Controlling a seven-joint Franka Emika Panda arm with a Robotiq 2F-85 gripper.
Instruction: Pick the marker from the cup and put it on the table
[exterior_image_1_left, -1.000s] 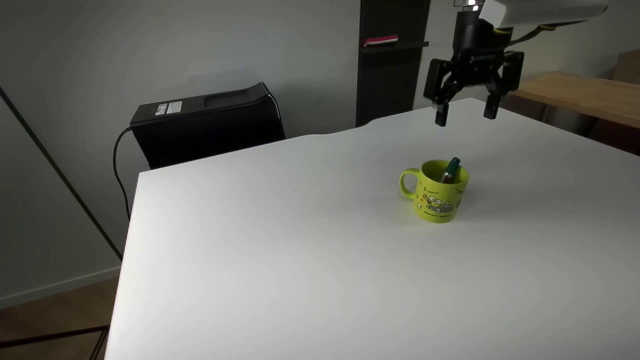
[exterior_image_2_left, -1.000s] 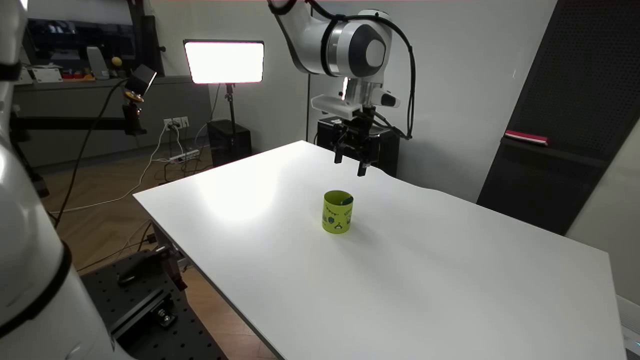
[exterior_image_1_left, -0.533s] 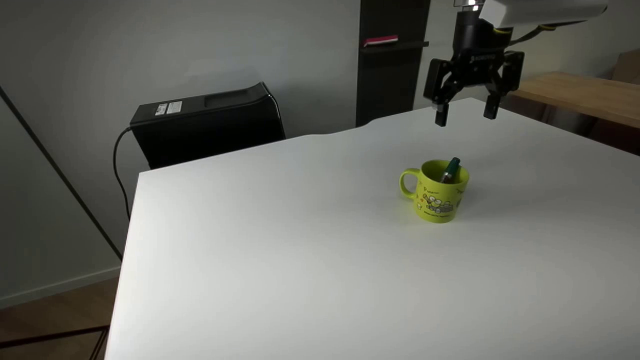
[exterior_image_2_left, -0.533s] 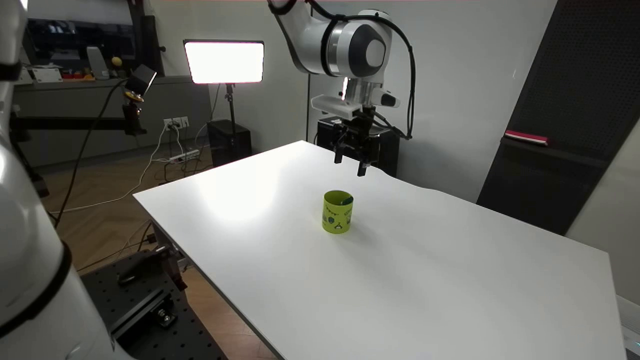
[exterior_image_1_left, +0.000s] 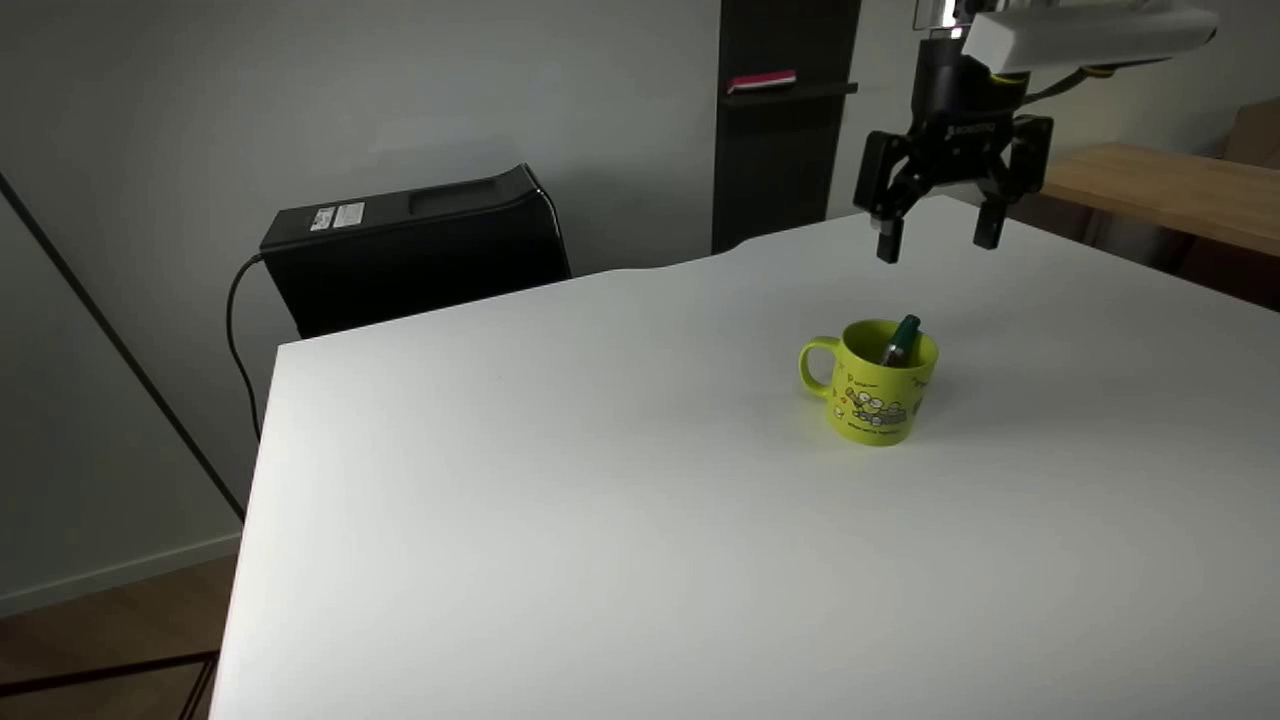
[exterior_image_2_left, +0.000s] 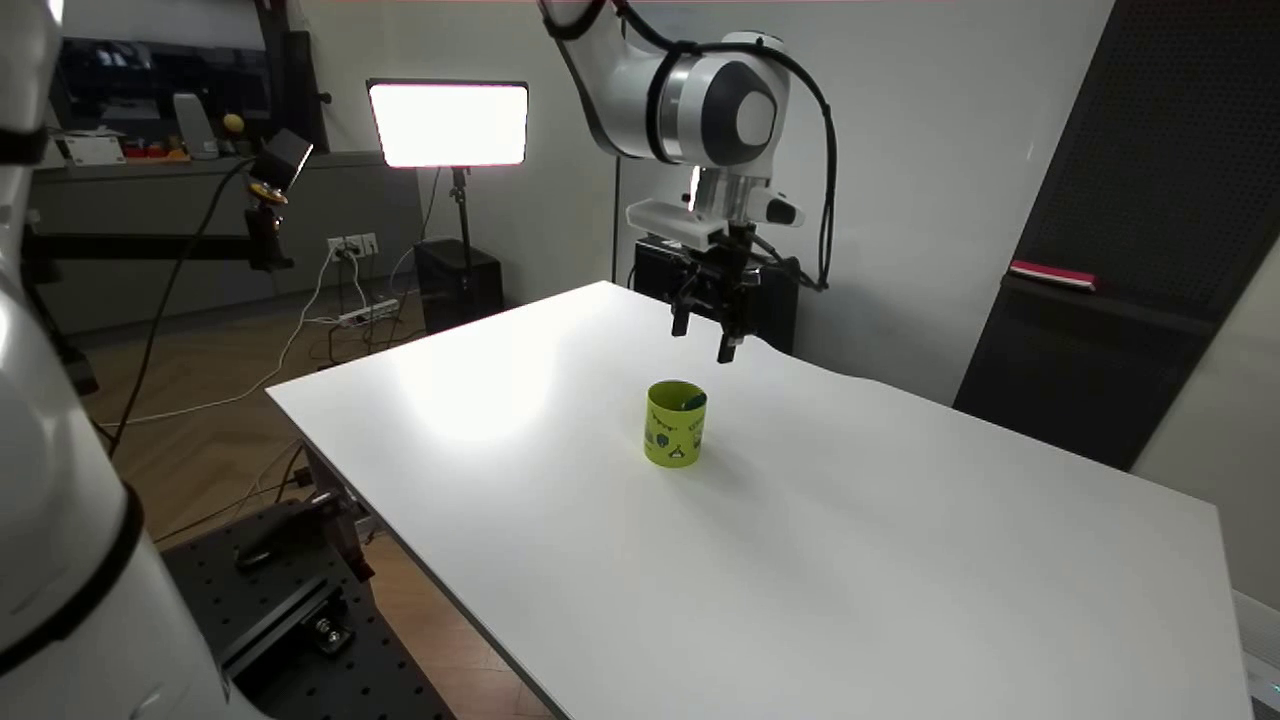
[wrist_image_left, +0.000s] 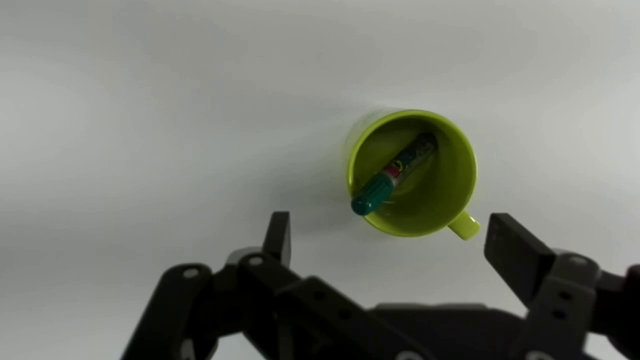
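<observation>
Getting the marker (wrist_image_left: 395, 172) out of the cup (exterior_image_1_left: 880, 408) looks like the step in hand, with the grasp not yet made. I'd have it taken by its green cap (wrist_image_left: 372, 195), the end that stands above the rim (wrist_image_left: 415, 113), so that little needs to dip inside. A slow approach and a light squeeze should do, then a lift along the marker's own slant, lest its low end catch the cup's side and tip it.

The marker leans in the cup, cap up and outward, its other end down inside. In the wrist view its long axis runs aslant, cap at lower left, low end at upper right; the handle (wrist_image_left: 465, 226) juts out at lower right.

Farther out, the gripper (exterior_image_1_left: 938, 248) hangs higher than the cup, touching nothing, its fingers (wrist_image_left: 517, 255) spread wide with nothing between them. They face each other left to right in the wrist view, so I think a turn would help them close square across the marker. Beneath lies the white worktop (exterior_image_1_left: 560, 520), bearing the upright cup; laid there gently, the marker shouldn't roll far.
</observation>
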